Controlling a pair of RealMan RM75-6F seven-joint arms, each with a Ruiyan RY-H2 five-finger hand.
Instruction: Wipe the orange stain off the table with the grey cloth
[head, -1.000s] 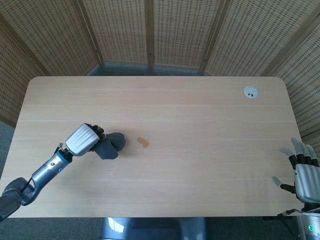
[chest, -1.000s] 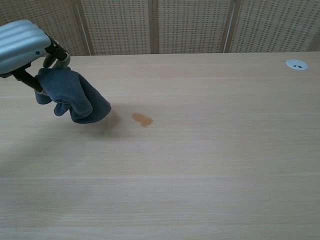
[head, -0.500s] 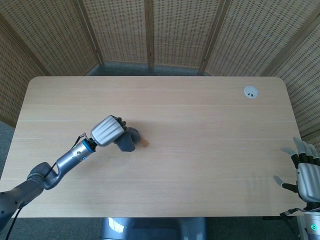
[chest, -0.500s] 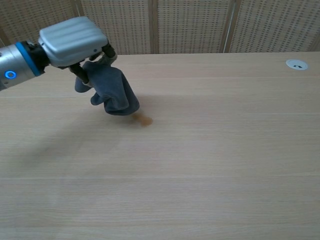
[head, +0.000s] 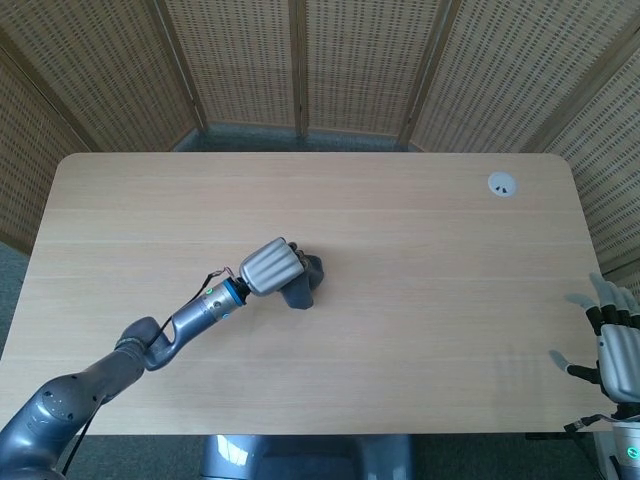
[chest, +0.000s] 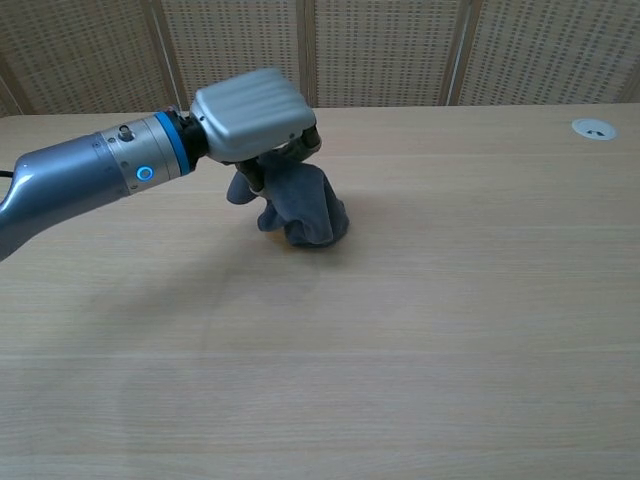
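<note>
Only a bit of the orange stain is visible, at the cloth's lower left edge in the chest view. I judge that the rest lies under the grey cloth (chest: 305, 210), a little left of the middle of the table (head: 420, 330), because the cloth covers most of that place. So you cannot tell from here how much of the stain is already removed.

The cloth hangs in a bunch from your left hand (chest: 250, 115) and its lower end touches the wood. The left hand grips the upper part of the cloth with the fingers curled around it, and the back of the hand faces up. In the head view the left hand (head: 272, 266) sits just left of the cloth (head: 303, 285).

Your right hand (head: 615, 345) is well apart, at the near right corner of the table, holding nothing, with its fingers spread.

As I judge it, the cloth is picked up and brought onto the stain, so the wiping itself is at its beginning or in the middle. What is left: rub over the place, then lift the cloth away and check if any orange remains on the wood.
</note>
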